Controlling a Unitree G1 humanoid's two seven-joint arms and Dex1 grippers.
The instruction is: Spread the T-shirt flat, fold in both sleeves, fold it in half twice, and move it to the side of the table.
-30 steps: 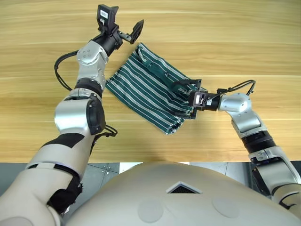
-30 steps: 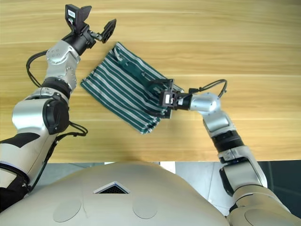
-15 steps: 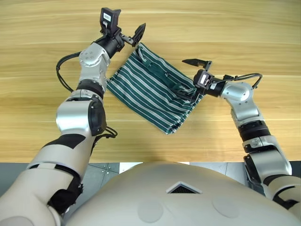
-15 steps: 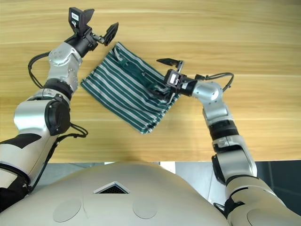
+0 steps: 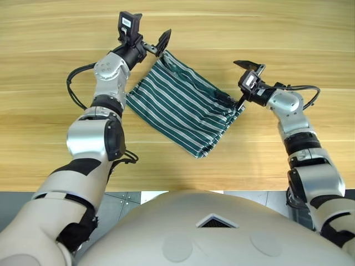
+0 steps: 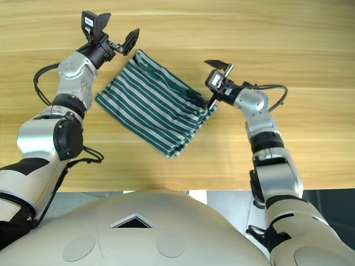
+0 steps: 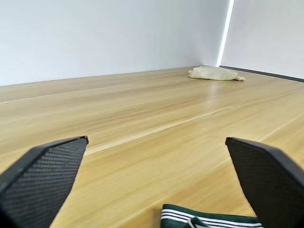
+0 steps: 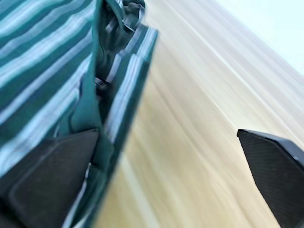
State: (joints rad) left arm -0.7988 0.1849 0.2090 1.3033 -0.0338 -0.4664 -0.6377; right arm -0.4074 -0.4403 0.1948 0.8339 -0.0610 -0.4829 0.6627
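Observation:
A green T-shirt with white stripes (image 5: 180,105) lies folded into a rough rectangle in the middle of the wooden table (image 5: 288,33), set at a slant. My left gripper (image 5: 148,34) hovers open just past the shirt's far corner (image 7: 209,222), holding nothing. My right gripper (image 5: 238,83) stands open at the shirt's right corner. In the right wrist view one finger (image 8: 47,161) rests against the shirt's bunched edge (image 8: 114,109), while the other finger (image 8: 275,161) is out over bare wood.
A cream cloth bundle (image 7: 211,72) lies far off on the table near the wall. Bare wood surrounds the shirt on all sides. The table's front edge (image 5: 222,190) runs close to the shirt's near corner.
My right gripper moved from the shirt's near-right edge, still open, and drew back and to the right to the shirt's corner. The left gripper shifted only slightly.

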